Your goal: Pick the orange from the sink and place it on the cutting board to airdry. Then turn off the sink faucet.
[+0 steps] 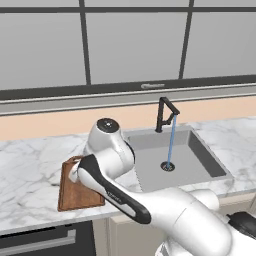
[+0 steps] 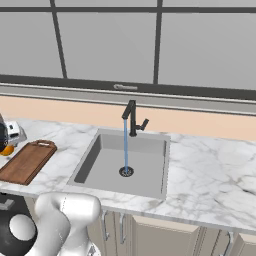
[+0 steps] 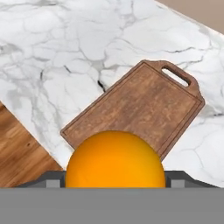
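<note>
My gripper (image 2: pixel 5 144) is shut on the orange (image 3: pixel 115 158), a smooth bright ball that hangs above the cutting board (image 3: pixel 141 104). At the left edge of the right base view the orange (image 2: pixel 5 149) peeks out under the hand, beside the board. The dark brown board (image 1: pixel 75 194) lies on the marble left of the sink (image 1: pixel 201 156), partly hidden by my arm. The black faucet (image 1: pixel 165 113) stands behind the basin, and a blue stream of water (image 2: pixel 125 146) runs from its spout to the drain (image 2: pixel 126 171).
White marble counter (image 2: pixel 210 165) stretches on both sides of the sink. A peach backsplash and a wide window run along the back. Wooden floor (image 3: pixel 19 153) shows past the counter's front edge in the hand view.
</note>
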